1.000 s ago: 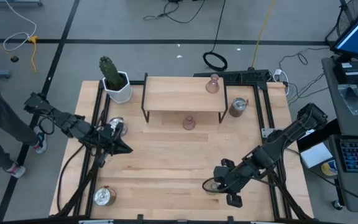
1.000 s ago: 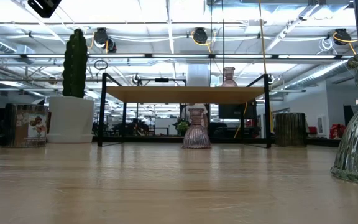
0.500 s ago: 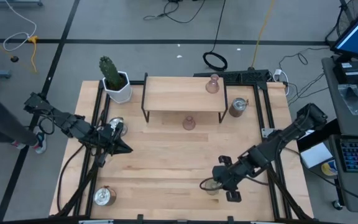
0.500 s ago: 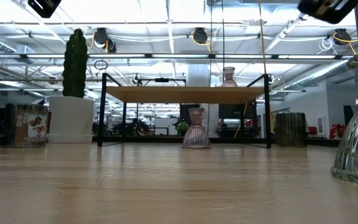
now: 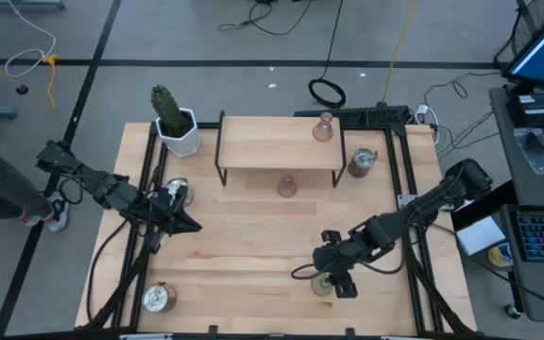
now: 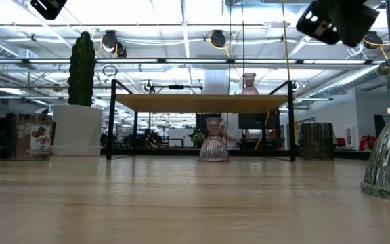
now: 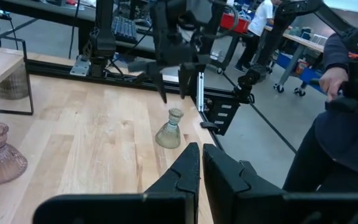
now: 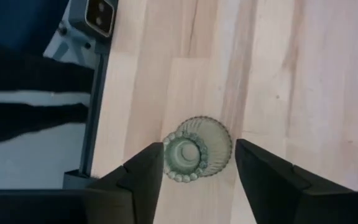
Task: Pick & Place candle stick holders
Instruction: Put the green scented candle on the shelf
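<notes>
While I watch from above, my right hand [image 5: 331, 271] hangs over the near right part of the bench [image 5: 253, 246], fingers spread apart with the olive-green holder [image 8: 197, 149] standing upright on the wood between them; from the right wrist view I look straight down into its ribbed top, and neither finger [image 8: 143, 174] appears to touch it. My left hand [image 5: 185, 225] waits at the left side of the bench, its fingers together and gripping nothing, just beside a silver mottled cup [image 5: 177, 193]. A second silver cup [image 5: 159, 297] sits near the front left corner, and a third [image 5: 362, 162] stands to the right of the small raised shelf [image 5: 280, 142] at the back. One pale pink holder [image 5: 324, 127] stands on top of that shelf toward its right end, and the other pink holder [image 5: 287, 186] stands on the bench just in front of it, under its front edge as the low view shows it. A white pot with a cactus [image 5: 175, 121] occupies the back left corner. From the left wrist view I can also see a person [image 7: 347, 118] in dark clothing standing beyond the bench edge.
</notes>
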Available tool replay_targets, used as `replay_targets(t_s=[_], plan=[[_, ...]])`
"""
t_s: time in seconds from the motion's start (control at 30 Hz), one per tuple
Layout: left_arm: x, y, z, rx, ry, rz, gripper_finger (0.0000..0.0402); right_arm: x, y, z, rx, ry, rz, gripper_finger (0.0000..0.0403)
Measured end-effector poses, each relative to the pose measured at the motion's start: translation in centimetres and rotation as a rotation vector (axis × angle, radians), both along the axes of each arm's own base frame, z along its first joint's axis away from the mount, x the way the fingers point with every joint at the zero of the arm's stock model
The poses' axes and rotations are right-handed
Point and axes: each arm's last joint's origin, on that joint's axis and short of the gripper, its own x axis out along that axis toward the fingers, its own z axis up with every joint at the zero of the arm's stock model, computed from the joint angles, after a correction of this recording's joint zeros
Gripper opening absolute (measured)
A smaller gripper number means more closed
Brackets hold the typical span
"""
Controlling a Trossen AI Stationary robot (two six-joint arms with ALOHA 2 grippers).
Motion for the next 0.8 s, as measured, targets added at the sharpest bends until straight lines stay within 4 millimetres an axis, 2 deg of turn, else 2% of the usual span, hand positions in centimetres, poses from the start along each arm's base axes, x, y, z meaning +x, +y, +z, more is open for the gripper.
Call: replay_targets(t_s=[0.5,0.8], plan=[[0.0,0.0,-0.1,0.0,0.01,0.001,0.0021,1.4,-0.1,-3.3,-0.061,0.113,0.043,0.0202],[0.0,0.0,-0.2,0.005,0.019,0.001,0.0021,1.6,-0.1,-4.4,-0.088,0.154,0.055,0.0201]])
